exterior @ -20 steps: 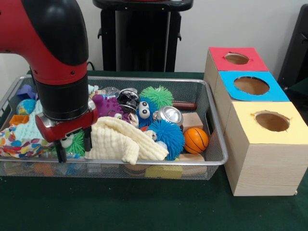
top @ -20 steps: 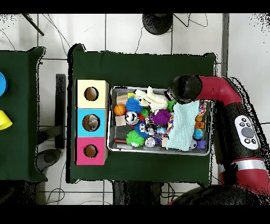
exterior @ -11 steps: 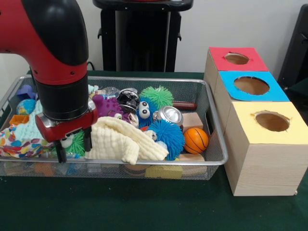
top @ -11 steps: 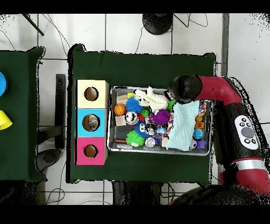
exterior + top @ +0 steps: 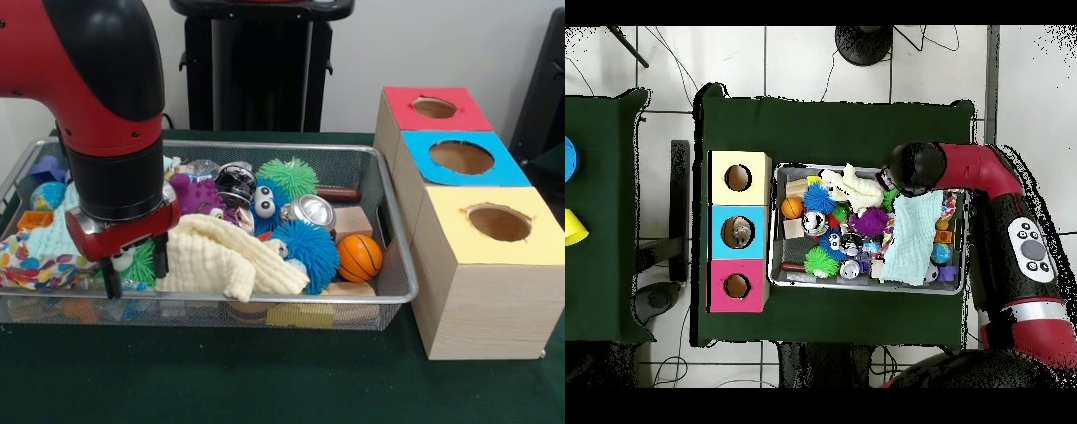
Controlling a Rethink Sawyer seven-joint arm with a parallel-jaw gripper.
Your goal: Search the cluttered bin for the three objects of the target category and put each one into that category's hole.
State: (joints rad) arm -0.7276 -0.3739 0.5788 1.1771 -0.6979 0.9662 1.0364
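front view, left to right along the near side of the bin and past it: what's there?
Patterned cloth → gripper → cream cloth → blue spiky ball → mini basketball → bin rim → yellow-topped box.

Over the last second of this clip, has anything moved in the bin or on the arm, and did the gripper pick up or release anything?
No visible change. The gripper hangs at the same spot in the wire bin, fingers apart beside the cream cloth, holding nothing. The toys and the three boxes lie as before.
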